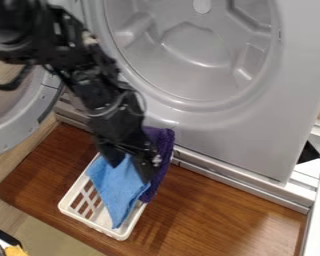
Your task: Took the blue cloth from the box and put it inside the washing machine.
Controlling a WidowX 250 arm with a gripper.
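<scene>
Gripper (pixel 130 171) parted astride blue cloth (pixel 112 184), seemingly unclamped; box (pixel 119 235) beneath holds it bunched for easy pinching.

Two cloths, one blue cloth (pixel 116 187) and one purple cloth (pixel 165 142), figure in a scene with one basket (pixel 119 235), one wooden board (pixel 223 210), one robot arm (pixel 89 75) and one gripper (pixel 129 170). The appliance count stands at one washing machine (pixel 256 145), with one round door (pixel 19 127) and one drum (pixel 196 45). One yellow item (pixel 14 251), too little of it visible to identify, completes the lower-left corner.
</scene>
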